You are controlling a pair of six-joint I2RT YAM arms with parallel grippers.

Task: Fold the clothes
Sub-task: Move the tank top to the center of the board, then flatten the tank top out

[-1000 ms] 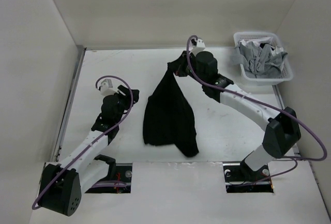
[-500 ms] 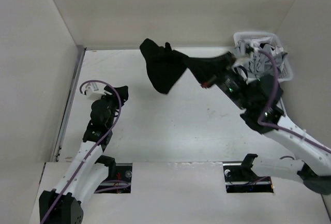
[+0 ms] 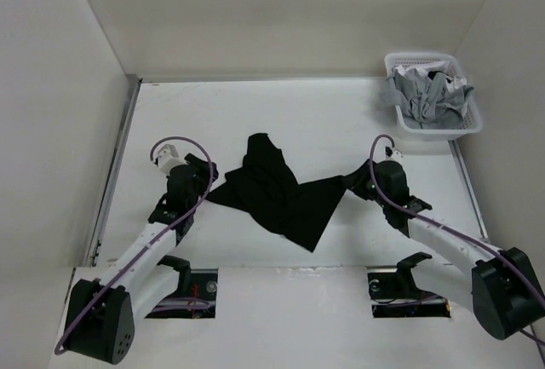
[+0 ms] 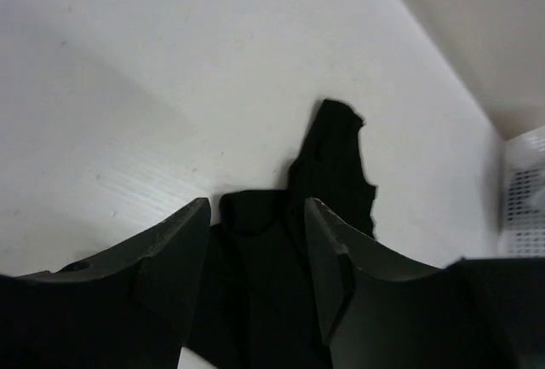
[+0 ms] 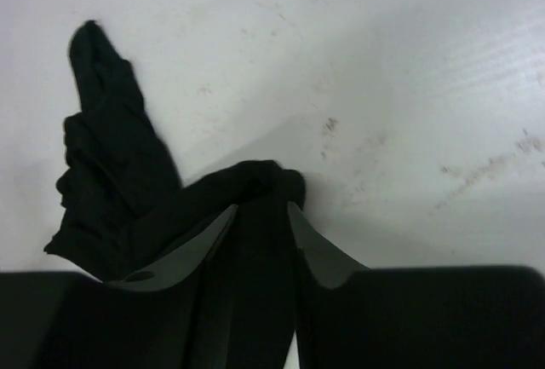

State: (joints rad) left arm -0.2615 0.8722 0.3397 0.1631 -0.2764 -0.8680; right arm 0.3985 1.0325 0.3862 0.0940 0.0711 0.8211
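A plain black short-sleeved fabric T-shirt [image 3: 277,198] lies crumpled on the white table [image 3: 341,122], near the middle and towards the near edge, stretched left to right between the two arms. One pointed flap reaches towards the far side.

The left gripper [image 3: 204,190] sits low at the shirt's left corner. In its wrist view its jaws stand about half open, with the black fabric lying in the gap between them.

The right gripper [image 3: 353,183] sits at the shirt's right corner. Its jaws are parted in a narrow V, and a bunched fold of the shirt lies between them.

In the far right corner, well apart from the shirt, a white plastic basket [image 3: 438,131] holds light grey and white garments [image 3: 421,96].
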